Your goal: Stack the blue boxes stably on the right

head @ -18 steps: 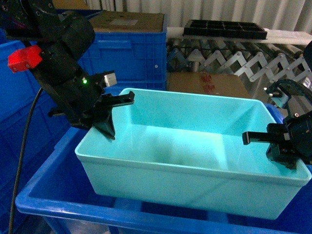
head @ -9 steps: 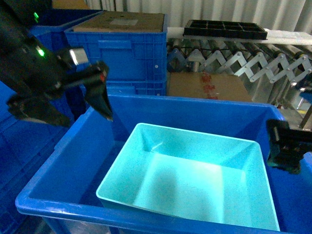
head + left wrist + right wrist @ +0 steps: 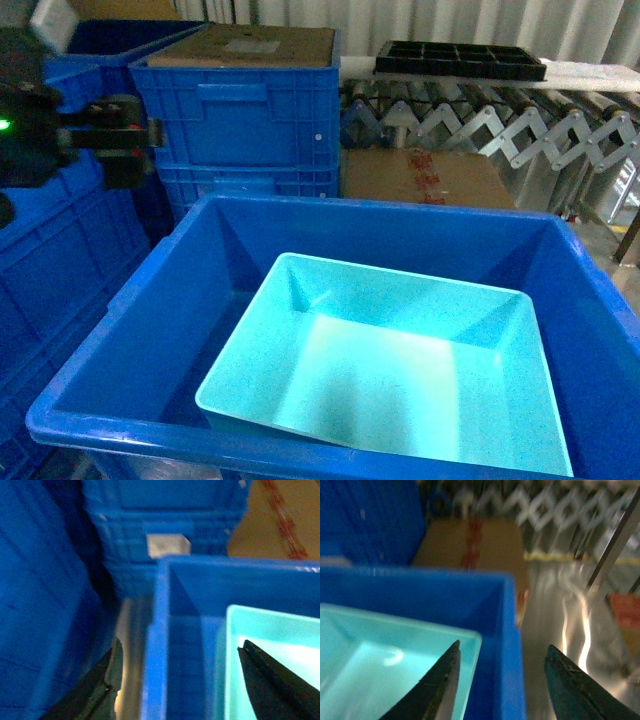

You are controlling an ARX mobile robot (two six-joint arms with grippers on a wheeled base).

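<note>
A light turquoise blue box [image 3: 400, 380] lies open side up inside a big dark blue crate [image 3: 130, 300], a little skewed and lower at its near left corner. No gripper touches it. My left gripper [image 3: 135, 135] hangs open at the upper left of the head view, away from the crate. In the left wrist view my left gripper [image 3: 181, 642] straddles the crate's left wall [image 3: 155, 645], with the blue box [image 3: 275, 630] to its right. My right gripper [image 3: 503, 647] is open above the crate's right wall [image 3: 512, 645], beside the blue box [image 3: 380, 650]. The head view does not show the right gripper.
Dark blue crates [image 3: 240, 110] are stacked behind, topped by a cardboard sheet [image 3: 260, 42]; more blue crates [image 3: 50, 260] stand on the left. A cardboard box [image 3: 430, 180], a roller conveyor [image 3: 500, 125] and a black tray [image 3: 465, 60] are at the back right.
Both grippers let go of the blue box, and it dropped into the dark blue crate. The left arm drew back up and left; the right arm left the head view.
</note>
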